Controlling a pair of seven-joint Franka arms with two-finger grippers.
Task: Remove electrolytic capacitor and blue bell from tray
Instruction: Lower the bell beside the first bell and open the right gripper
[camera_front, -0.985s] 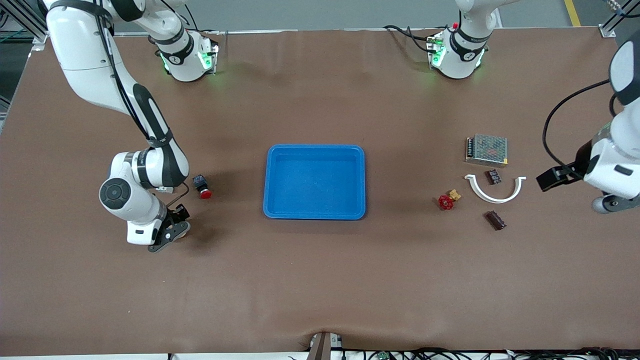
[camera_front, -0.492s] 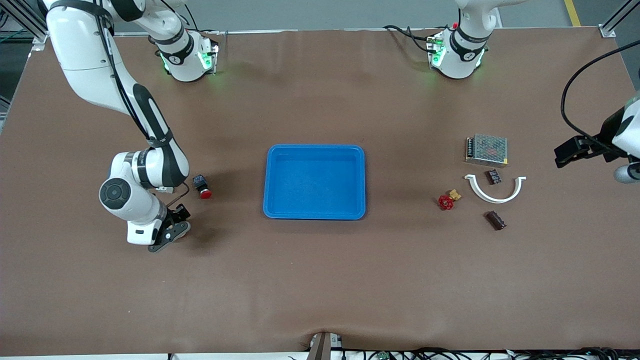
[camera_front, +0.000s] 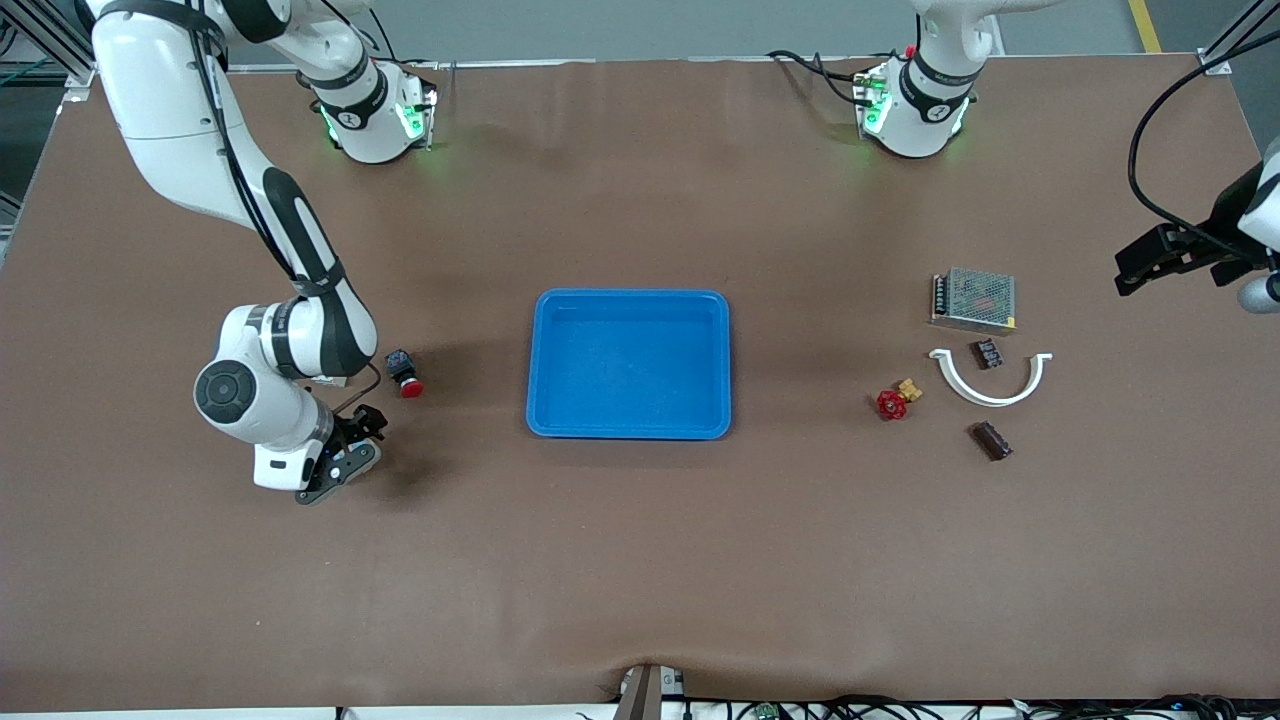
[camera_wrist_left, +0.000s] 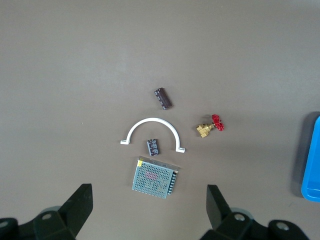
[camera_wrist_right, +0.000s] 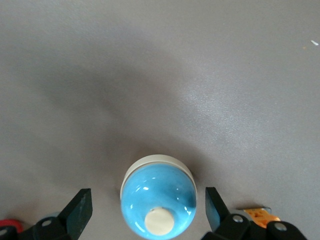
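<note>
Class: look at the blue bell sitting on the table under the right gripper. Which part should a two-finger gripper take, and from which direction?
Grip the blue bell across its round dome, coming straight down from above. It sits upright with its button on top, and the right gripper, open, already straddles it.

Robotics lab
Two fixed arm bases (camera_front: 375, 110) are mounted along a brown-covered worktop (camera_front: 640, 560); aluminium framing (camera_front: 40, 35) and cabling (camera_front: 900, 706) are seen at its edges.

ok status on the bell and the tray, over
Right gripper jaws open, straddling the blue bell on the table. Left gripper open, up over the power supply. Blue tray empty. Nothing in the way.
</note>
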